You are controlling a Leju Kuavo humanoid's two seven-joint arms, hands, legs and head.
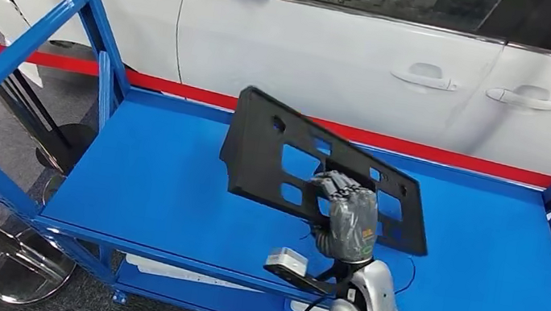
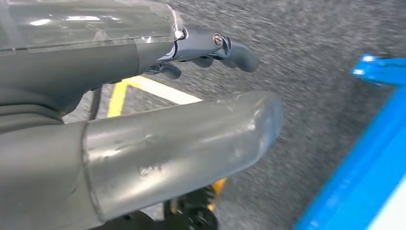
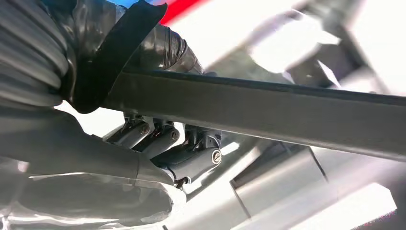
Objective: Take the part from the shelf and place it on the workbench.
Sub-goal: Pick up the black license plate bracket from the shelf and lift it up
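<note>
The left hand (image 2: 143, 139) hung beside the blue shelf (image 2: 364, 158) over grey floor (image 2: 311, 43) with a yellow line (image 2: 158, 91); its fingers (image 2: 234, 52) were loosely curled, grasping nothing. In the head view, a black flat part (image 1: 288, 157) with rectangular cut-outs was held tilted above the blue shelf's top board (image 1: 154, 187), clear of it. The right hand (image 1: 345, 214) grasped the part at its lower edge, right of its middle, fingers wrapped over the front face. Close up, the part's edge (image 3: 268, 110) ran across those fingers (image 3: 191, 153). Behind the shelf stood a white car (image 1: 328, 49) and a red barrier strip (image 1: 498, 166).
</note>
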